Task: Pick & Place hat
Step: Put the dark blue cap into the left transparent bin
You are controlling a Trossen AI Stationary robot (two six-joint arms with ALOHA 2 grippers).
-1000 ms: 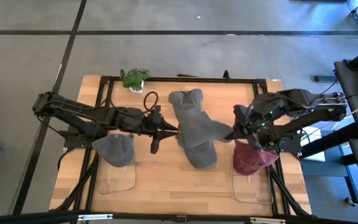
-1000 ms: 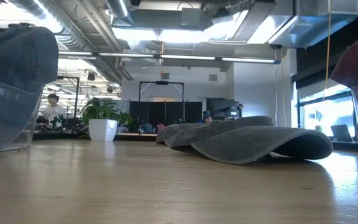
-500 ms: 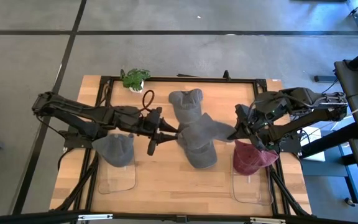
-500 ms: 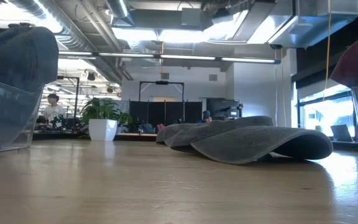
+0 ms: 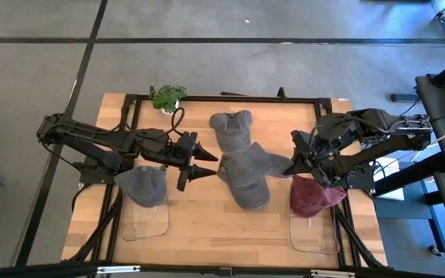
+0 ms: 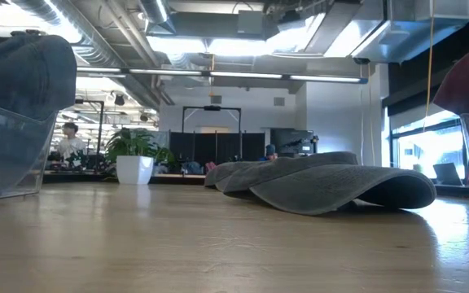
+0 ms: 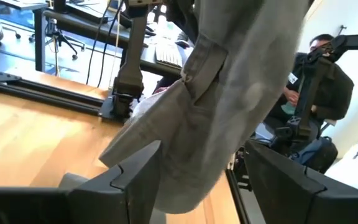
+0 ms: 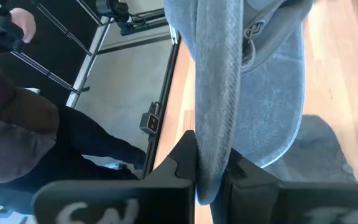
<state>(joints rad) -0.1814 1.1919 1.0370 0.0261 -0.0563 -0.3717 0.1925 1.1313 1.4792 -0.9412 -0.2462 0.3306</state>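
Several grey hats lie overlapping in the middle of the table and also show in the low view. My right gripper is at the pile's right side, shut on the edge of one grey hat. My left gripper is open just left of the pile, touching nothing. In the left wrist view a grey hat fills the space ahead of its spread fingers. A grey hat sits in the left clear bin, and a maroon hat sits in the right one. My right gripper pinches the right-hand edge of a grey hat between its two fingers. The fingers come slanting down from the table's right side. The cloth is drawn out toward the gripper, and the rest of the hat hangs in the air above the pile.
A small potted plant stands at the far left of the table. Clear bins stand at the near left and near right. A black frame runs round the table. Bare wood lies between the bins.
My left gripper has opened wider just left of the pile of hats. My right gripper has kept its hold on the hat's edge.
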